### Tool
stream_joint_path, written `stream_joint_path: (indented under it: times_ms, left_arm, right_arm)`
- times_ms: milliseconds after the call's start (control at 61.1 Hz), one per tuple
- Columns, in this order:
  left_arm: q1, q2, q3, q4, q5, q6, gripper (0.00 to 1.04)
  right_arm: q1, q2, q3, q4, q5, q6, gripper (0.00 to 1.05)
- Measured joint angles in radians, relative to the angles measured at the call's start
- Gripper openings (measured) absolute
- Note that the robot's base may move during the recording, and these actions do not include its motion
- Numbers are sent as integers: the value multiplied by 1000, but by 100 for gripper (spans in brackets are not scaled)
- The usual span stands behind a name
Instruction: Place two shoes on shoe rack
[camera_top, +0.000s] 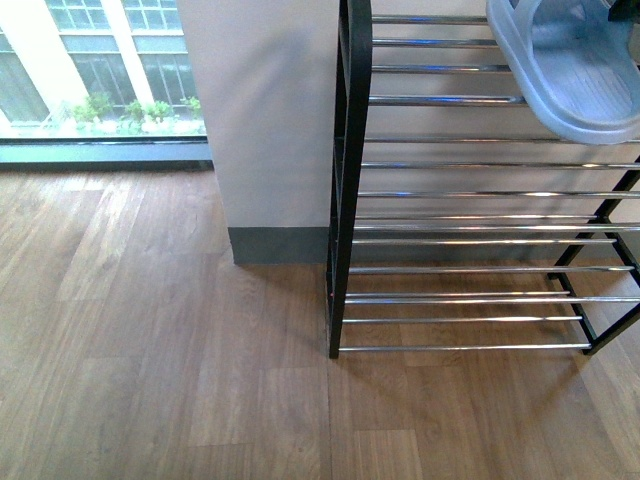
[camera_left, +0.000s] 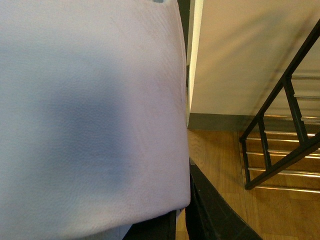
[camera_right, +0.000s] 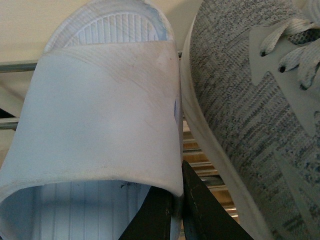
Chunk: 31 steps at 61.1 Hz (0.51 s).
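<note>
Two dark fingers (camera_right: 165, 212) of the right gripper (camera_right: 177, 210) clamp the strap edge of a pale blue slipper (camera_right: 105, 115) lying on the rack (camera_top: 345, 180) rods, a grey sneaker (camera_right: 250, 115) touching its side. Left fingers (camera_left: 210, 210) flank another pale slipper (camera_left: 90, 115); grip cannot be told. Beyond, wood floor (camera_top: 150, 350) meets a wall (camera_top: 270, 110)
</note>
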<state>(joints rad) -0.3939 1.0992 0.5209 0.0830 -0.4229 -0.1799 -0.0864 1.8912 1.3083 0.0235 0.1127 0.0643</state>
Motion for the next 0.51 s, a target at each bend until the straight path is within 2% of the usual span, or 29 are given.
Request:
stream_joint_path:
  times_ms: [442, 508]
  left_arm:
    - [0, 0, 0, 0, 0, 0, 2]
    - [0, 0, 0, 0, 0, 0, 2]
  right_arm:
    - [-16, 41, 45, -14, 14, -8, 2]
    - [-16, 41, 45, -13, 15, -8, 10]
